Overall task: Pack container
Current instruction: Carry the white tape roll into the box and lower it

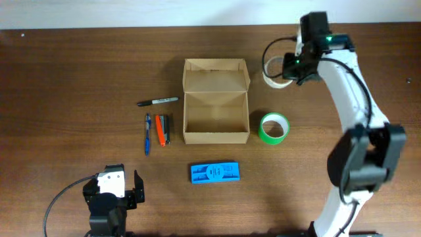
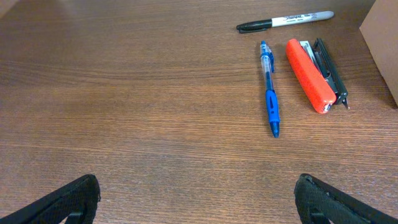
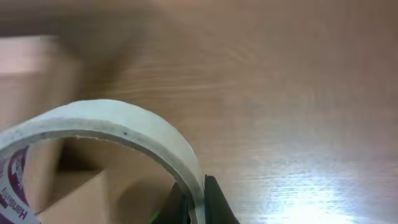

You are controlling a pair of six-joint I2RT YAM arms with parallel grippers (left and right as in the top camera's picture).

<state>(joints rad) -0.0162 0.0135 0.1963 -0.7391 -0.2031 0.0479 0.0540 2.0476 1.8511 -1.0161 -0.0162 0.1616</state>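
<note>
One outstretched right pincer [image 1: 290, 66] clamps white tape [image 3: 124, 121].

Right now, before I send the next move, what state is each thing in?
Box: lid open, nothing inside.
White tape: held by the right gripper.
Right gripper: shut on the white tape.
Left gripper: open, empty.
Green tape: lying flat, loose, right of the box.
Marker: capped, lying loose.
Pen: lying loose.

White arm links [image 1: 347, 89], blk joints [image 1: 365, 157] + cables [image 1: 268, 51], green LED [image 1: 327, 39] nr wrist
</note>
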